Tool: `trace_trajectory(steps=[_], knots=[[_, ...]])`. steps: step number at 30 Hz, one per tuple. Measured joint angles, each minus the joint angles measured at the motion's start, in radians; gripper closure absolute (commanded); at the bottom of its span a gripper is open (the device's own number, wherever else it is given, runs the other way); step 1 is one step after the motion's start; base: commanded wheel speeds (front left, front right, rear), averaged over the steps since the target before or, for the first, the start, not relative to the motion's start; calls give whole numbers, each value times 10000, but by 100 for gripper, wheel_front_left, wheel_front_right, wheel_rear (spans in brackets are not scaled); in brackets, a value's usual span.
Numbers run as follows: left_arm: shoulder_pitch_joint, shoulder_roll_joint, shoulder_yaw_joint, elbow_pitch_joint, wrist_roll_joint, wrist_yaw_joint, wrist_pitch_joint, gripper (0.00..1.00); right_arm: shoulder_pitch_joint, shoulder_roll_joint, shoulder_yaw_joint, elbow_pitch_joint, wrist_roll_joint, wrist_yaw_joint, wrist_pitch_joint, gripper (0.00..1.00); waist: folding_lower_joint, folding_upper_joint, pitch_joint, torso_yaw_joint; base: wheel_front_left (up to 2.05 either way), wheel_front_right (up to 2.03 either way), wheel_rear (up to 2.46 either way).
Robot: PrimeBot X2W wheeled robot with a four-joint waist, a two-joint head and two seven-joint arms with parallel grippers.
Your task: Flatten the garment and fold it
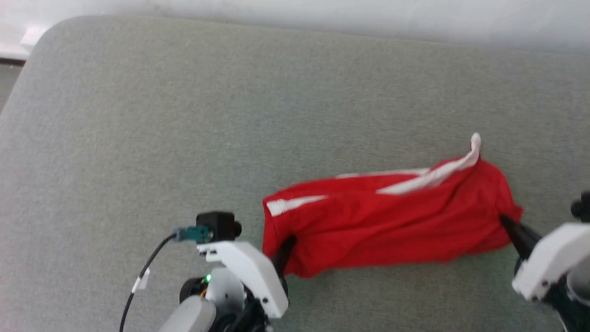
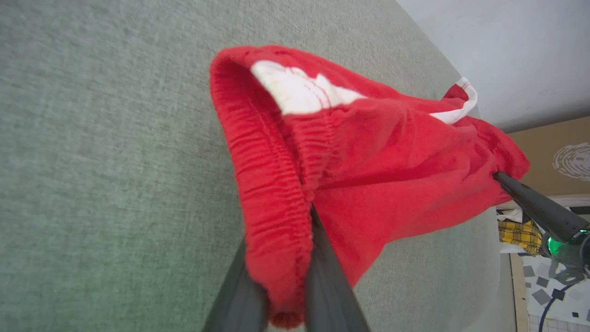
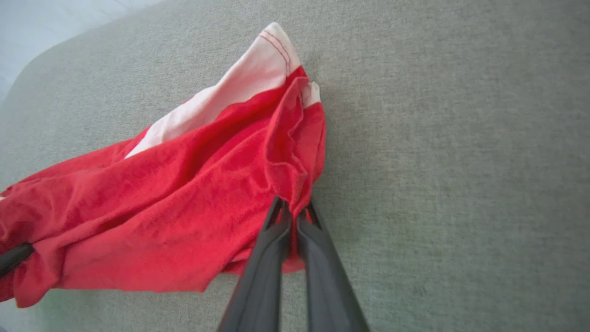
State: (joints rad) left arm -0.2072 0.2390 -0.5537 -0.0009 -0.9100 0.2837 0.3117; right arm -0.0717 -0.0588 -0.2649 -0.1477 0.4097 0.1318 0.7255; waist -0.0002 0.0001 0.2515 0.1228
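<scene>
The garment [image 1: 387, 226], red shorts with white side stripes, is stretched left to right between my two grippers over the grey-green cushion. My left gripper [image 1: 286, 243] is shut on its ribbed elastic waistband [image 2: 272, 198] at the left end; in the left wrist view the band passes between my left gripper [image 2: 309, 216] tips. My right gripper [image 1: 506, 222] is shut on a bunched red edge at the right end, also seen pinched in my right gripper [image 3: 292, 210] close up. A white-striped hem corner [image 1: 474, 143] sticks up at the far right. The printed lettering is hidden.
The grey-green cushioned surface [image 1: 184, 115] spreads wide to the left and behind the shorts, with a rounded far-left corner. A pale wall [image 1: 322, 14] runs along its far edge. A black cable [image 1: 147, 267] trails from my left wrist.
</scene>
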Motion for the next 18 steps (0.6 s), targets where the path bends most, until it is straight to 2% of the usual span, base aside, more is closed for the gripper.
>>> trace_trajectory(steps=[3, 8, 11, 16, 17, 18], knots=[[517, 209, -19, -318, -150, 38, 107, 100, 1021, 67, -102, -500, 293, 0, -140, 100, 1, 0, -212, -272, 0, 0, 0], [1138, 571, -67, -571, -2, 224, -12, 100, 2409, 73, 111, -608, 1264, 0, -727, 100, 1, 0, -535, -732, 0, 0, 0], [1397, 773, -136, -564, 151, 282, -98, 93, 2875, 94, 282, -491, 1611, 0, -1143, 100, 0, 0, -721, -976, 0, 0, 0], [1599, 708, -190, -445, 171, 341, -228, 90, 3025, 94, 504, -44, 1707, 0, -1737, 100, 1, 0, -984, -1304, 0, 0, 0], [1601, 673, -182, -380, 167, 341, -261, 87, 3024, 96, 537, 61, 1687, 0, -1825, 100, 1, 0, -1027, -1348, 0, 0, 0], [1601, 631, -167, -305, 167, 341, -337, 78, 3017, 96, 569, 167, 1649, 0, -1900, 93, 1, 0, -1063, -1385, 0, 0, 0]])
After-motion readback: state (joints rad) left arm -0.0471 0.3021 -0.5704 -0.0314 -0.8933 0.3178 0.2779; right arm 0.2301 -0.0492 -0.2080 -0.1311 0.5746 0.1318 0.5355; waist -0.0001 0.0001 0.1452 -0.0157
